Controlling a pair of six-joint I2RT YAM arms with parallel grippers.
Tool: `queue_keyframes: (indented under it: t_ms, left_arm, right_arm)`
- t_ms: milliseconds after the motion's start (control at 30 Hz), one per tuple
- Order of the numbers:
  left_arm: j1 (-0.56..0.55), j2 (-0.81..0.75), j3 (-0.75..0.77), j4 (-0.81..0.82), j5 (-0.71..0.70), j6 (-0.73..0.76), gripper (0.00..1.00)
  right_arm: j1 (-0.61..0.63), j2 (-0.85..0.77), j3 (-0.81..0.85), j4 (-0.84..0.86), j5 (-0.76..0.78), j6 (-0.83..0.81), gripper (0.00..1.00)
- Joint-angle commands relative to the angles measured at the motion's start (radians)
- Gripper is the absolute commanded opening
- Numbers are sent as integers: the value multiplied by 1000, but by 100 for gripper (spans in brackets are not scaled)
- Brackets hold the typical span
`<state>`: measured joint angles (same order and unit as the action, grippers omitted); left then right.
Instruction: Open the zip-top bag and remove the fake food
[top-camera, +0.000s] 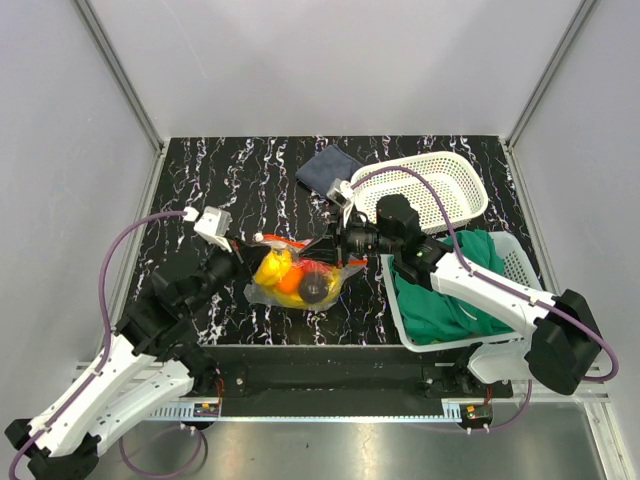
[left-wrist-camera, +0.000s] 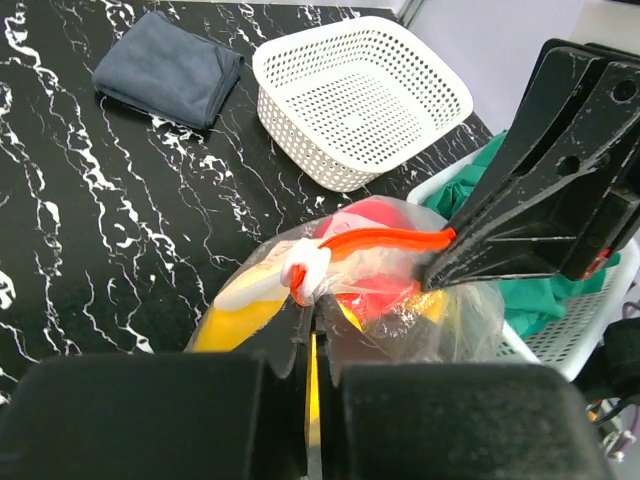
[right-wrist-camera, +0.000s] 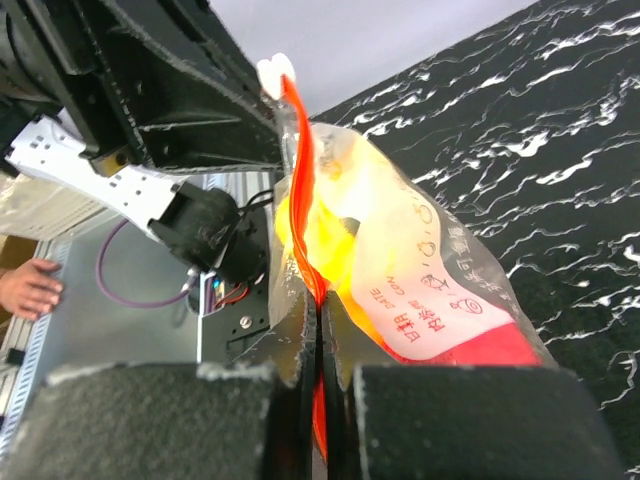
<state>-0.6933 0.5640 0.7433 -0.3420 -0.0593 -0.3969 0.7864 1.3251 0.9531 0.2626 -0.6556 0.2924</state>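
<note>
In the middle of the black, white-veined desk (top-camera: 220, 190), the zip-top bag (right-wrist-camera: 430, 290) stretches between the two arms. The left jaws are clamped together on its thin film just below the white slider (left-wrist-camera: 305, 265). The right jaws are pinched shut on the middle of the red-orange zip strip (left-wrist-camera: 385, 238), which runs as a narrow ridge from one grip to the other. The pouch is clear, crinkled and shiny, with small red print on one face. The fake food (top-camera: 290, 280) shows through it as glossy plastic lumps: yellow, orange, red, and a dark round fruit (top-camera: 316, 288).

A white perforated basket (left-wrist-camera: 330, 165) stands just beyond. Beside it a second basket (top-camera: 520, 262) holds a rumpled green cloth (top-camera: 445, 300), and a folded dark blue cloth (top-camera: 328, 168) lies flat farther back.
</note>
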Motion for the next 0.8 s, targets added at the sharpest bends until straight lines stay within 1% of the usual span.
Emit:
queue_keyframes:
  t_ms: [0, 33, 67, 133, 167, 233, 433, 667, 700, 767]
  left_arm:
    - [8, 14, 27, 83, 85, 67, 0]
    - [6, 19, 30, 75, 108, 73, 0]
    - [8, 31, 37, 69, 116, 81, 0]
    - [9, 48, 48, 38, 153, 95, 0]
    - [8, 63, 53, 34, 168, 101, 0]
    - [11, 74, 54, 28, 206, 102, 0]
    - [9, 85, 53, 31, 237, 82, 0]
    - [11, 102, 93, -9, 233, 90, 0]
    - [11, 105, 97, -14, 231, 90, 0]
    - [11, 112, 108, -23, 236, 92, 0]
  right_arm:
    - [1, -41, 52, -42, -91, -41, 5]
    - [1, -41, 56, -63, -95, -70, 11]
    - [1, -40, 68, -100, -101, -87, 29]
    - [1, -29, 81, -118, -98, -117, 39]
    - [1, -21, 99, -137, -90, -127, 47]
    - [1, 11, 136, -155, -96, -147, 53]
    - [4, 101, 220, -177, -133, -118, 50]
    - [39, 135, 220, -177, -119, -105, 47]
    - [53, 140, 219, -177, -108, -105, 46]
    - [57, 146, 217, -174, -79, -99, 37]
